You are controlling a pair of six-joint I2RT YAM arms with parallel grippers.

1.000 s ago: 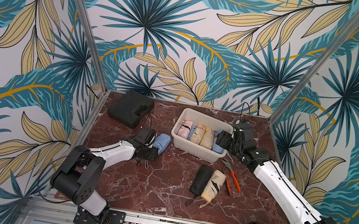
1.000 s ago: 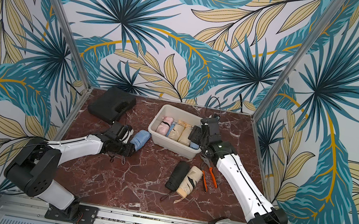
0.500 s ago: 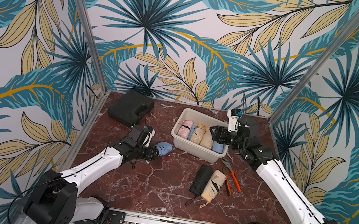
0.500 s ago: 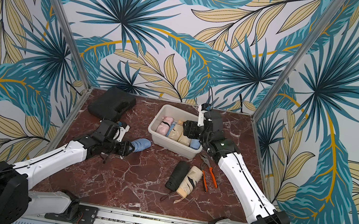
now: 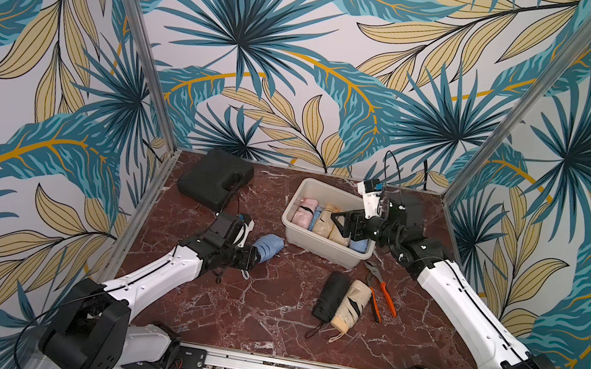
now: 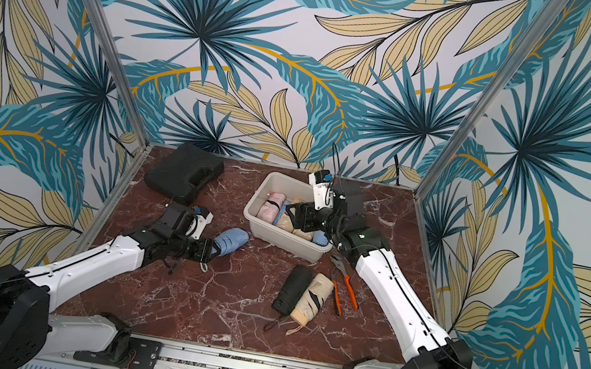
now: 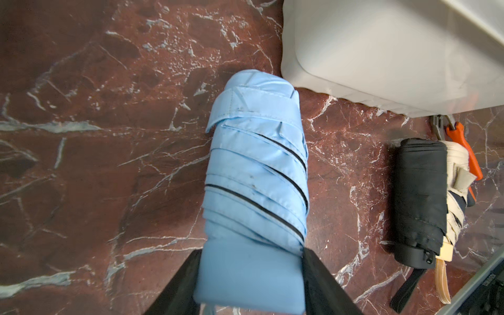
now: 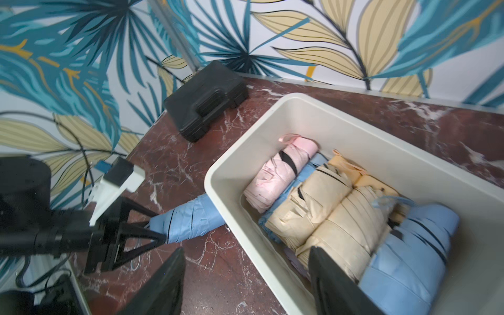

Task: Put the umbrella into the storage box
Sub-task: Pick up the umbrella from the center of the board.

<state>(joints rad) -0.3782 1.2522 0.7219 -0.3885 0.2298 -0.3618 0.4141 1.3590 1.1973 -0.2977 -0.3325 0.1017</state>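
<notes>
On marble [image 7: 81,136], left hand [image 7: 252,253] grips blue umbrella [image 7: 256,169]; right hand [image 8: 246,252] open, empty, over storage box [image 8: 341,120].

Matt cloth umbrella [image 7: 253,174], smooth plast. storage box [image 7: 381,54]

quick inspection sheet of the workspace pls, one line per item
surface: red-brown marble tabletop, no spills seen
job's things: off-white plastic storage box holds folded umbrellas; light blue folded umbrella outside it; black folded umbrella and beige folded umbrella side by side on the table
clutter: black moulded hard case, orange-handled pliers
grippers: left gripper shut on the light blue umbrella; right gripper open, empty, over the box
cables: black cable loops above the right wrist
surroundings: leaf-print walls, aluminium posts
</notes>
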